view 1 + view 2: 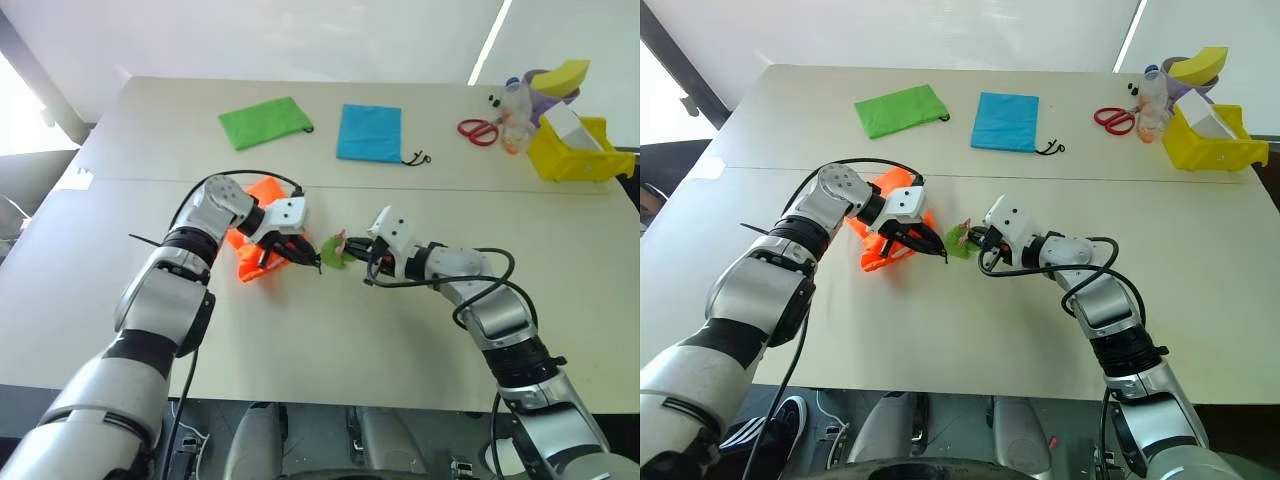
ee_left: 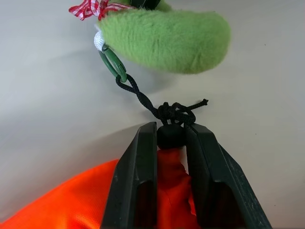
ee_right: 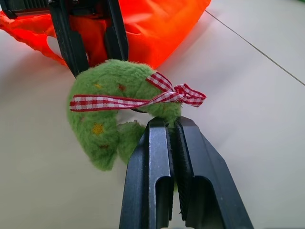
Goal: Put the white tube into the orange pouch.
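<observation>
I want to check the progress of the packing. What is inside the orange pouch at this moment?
The inside is hidden. The orange pouch lies crumpled on the table, its corded neck pinched by the left gripper. The fabric covers any contents, so whether the white tube is in it cannot be told.

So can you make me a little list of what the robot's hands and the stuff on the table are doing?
left pincer: closed on the black cord stopper at the orange pouch's mouth
right pincer: shut on the green plush ring with a checked ribbon
cord link: the pouch's black cord is clipped to the ring
far side of table: green pouch, blue pouch, red scissors, yellow bin
</observation>
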Available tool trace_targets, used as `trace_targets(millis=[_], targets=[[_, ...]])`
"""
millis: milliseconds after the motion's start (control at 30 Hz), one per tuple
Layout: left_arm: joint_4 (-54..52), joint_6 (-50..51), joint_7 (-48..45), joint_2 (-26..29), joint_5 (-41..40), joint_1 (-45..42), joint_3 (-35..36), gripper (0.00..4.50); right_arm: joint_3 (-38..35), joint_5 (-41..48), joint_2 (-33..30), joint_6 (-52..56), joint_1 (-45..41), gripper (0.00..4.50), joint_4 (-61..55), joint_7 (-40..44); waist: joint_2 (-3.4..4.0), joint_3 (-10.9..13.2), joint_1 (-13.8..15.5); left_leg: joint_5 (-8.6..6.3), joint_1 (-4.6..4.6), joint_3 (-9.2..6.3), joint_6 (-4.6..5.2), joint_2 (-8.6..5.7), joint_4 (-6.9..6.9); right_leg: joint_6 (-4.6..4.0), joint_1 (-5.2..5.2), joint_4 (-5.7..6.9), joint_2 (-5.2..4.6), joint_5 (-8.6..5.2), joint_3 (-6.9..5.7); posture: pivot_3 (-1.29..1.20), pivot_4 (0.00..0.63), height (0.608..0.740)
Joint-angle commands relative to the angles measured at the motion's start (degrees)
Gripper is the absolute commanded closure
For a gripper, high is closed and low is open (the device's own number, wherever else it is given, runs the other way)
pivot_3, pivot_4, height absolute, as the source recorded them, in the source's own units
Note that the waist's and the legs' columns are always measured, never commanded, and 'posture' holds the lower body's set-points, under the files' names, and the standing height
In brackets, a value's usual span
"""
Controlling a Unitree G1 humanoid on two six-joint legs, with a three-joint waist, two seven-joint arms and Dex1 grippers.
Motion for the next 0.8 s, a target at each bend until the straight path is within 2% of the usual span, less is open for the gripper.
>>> trace_targets(millis=[33, 233, 267, 300, 633, 800], targets=[[-0.9, -1.3, 0.3, 0.4, 1.0, 0.6, 0.1, 3.62, -1.3, 0.0, 0.1, -1.6, -0.6, 4.50, -2.0, 0.0, 0.00, 0.0, 0.0, 0.00, 0.00, 0.00, 0.00, 0.00, 0.00, 0.00, 0.00, 0.00, 0.00, 0.00, 0.00, 0.00, 0.150, 0.740], [-1.0, -3.0, 1.0, 0.7, 2.3, 1.0, -0.7, 3.62, -1.3, -0.1, 0.3, -1.7, -1.1, 4.50, -1.8, -0.1, 0.00, 0.0, 0.0, 0.01, 0.01, 0.00, -0.01, 0.00, 0.01, 0.00, 0.00, 0.03, 0.00, 0.00, 0.00, 0.00, 0.150, 0.740], [-1.1, -3.5, 0.6, 0.5, 1.9, 1.1, -0.3, 4.13, -1.3, 0.0, 0.2, -1.7, -1.0, 4.50, -1.8, 0.0, 0.00, 0.0, 0.0, 0.01, 0.01, 0.00, -0.01, 0.00, 0.02, 0.00, 0.00, 0.04, 0.00, 0.00, 0.00, 0.00, 0.150, 0.740], [-1.2, -3.1, -0.3, 0.3, 1.1, 1.1, 0.3, 4.29, -1.3, -0.1, 0.2, -1.7, -1.1, 4.50, -1.9, 0.0, 0.00, 0.0, 0.0, 0.02, 0.02, 0.00, -0.01, 0.00, 0.03, 0.00, 0.00, 0.06, 0.00, 0.00, 0.00, 0.00, 0.150, 0.740], [-1.8, -3.8, -1.9, 1.0, 1.0, 1.6, 0.4, 4.29, -1.7, -0.1, -0.2, -1.8, -1.5, 4.50, -1.6, 0.1, 0.00, 0.0, 0.0, 0.03, 0.02, 0.00, -0.01, 0.00, 0.03, 0.00, 0.00, 0.07, -0.01, 0.00, 0.00, 0.00, 0.150, 0.740], [-2.4, -8.6, -1.8, 4.1, 3.7, 1.9, -1.6, 4.29, -3.8, -0.5, -2.6, -3.0, -1.3, 4.50, 0.4, 0.0, 0.00, 0.0, -0.1, 0.03, 0.03, 0.00, -0.01, 0.00, 0.03, 0.00, 0.00, 0.09, 0.00, 0.00, 0.00, 0.00, 0.150, 0.740]])
